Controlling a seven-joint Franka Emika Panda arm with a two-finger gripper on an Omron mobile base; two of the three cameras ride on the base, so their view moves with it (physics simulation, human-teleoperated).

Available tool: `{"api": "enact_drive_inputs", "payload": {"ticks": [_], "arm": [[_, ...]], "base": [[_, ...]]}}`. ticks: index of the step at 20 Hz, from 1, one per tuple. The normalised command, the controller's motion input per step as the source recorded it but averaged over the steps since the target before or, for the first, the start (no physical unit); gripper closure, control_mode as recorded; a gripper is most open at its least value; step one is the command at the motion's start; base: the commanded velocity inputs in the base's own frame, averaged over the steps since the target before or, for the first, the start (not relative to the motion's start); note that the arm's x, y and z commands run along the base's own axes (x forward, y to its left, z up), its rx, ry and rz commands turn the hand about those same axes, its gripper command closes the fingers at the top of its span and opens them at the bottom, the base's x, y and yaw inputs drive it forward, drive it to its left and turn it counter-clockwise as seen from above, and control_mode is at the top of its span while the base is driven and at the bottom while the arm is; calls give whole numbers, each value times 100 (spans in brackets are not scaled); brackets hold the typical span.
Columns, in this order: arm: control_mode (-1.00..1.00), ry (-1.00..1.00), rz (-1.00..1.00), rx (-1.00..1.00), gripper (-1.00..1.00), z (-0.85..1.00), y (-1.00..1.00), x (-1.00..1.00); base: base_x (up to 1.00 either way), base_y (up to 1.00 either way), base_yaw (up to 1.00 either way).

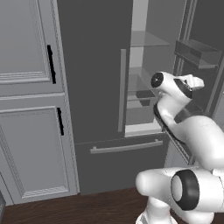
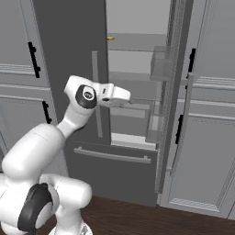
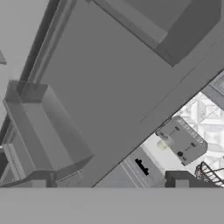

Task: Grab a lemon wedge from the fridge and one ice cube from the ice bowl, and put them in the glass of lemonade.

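Our two-finger gripper (image 3: pixel 109 183) stands wide open. In the hand view its dark fingertips (image 3: pixel 39 183) rise far apart at the bottom with nothing between them, so it has hold of nothing. In the base views the white hand (image 2: pixel 127 97) is level and held out before the open right half of the tall dark grey fridge (image 1: pixel 94 65), at middle height in front of the pale grey interior and its clear shelves (image 1: pixel 146 39).

High above the gripper, on an upper shelf just beside the edge of the closed left door, we see a tiny yellowish-brown speck (image 2: pixel 110 38). It may be the lemon wedge, but it is too small for us to be sure. Just to the gripper's left hangs the long grey bar handle (image 1: pixel 122 89) of the closed door. Below the gripper runs the drawer front with its horizontal grey bar (image 1: pixel 127 146).

To the gripper's right the open fridge door (image 2: pixel 176 92) stands edge-on, carrying clear door bins (image 2: pixel 160 64). Past that door the hand view shows a boxy grey appliance (image 3: pixel 181 140) with a small pale yellow-green thing (image 3: pixel 162 145) just beside it, perhaps the glass of lemonade, though we cannot tell.

Farther out are light grey panelled cabinets (image 1: pixel 26 43) with black handles, above a dark wooden floor (image 1: pixel 87 205).
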Motion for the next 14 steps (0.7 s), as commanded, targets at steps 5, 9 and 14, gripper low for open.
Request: {"api": "enact_drive_inputs", "payload": {"ticks": [5,9,14], "arm": [[-100,-1,74,32,-100,5,66,0],[-100,5,83,27,-100,18,54,0],[-100,1,43,20,-100,53,65,0]], "base": [[0,0,0],[0,0,0],[0,0,0]]}}
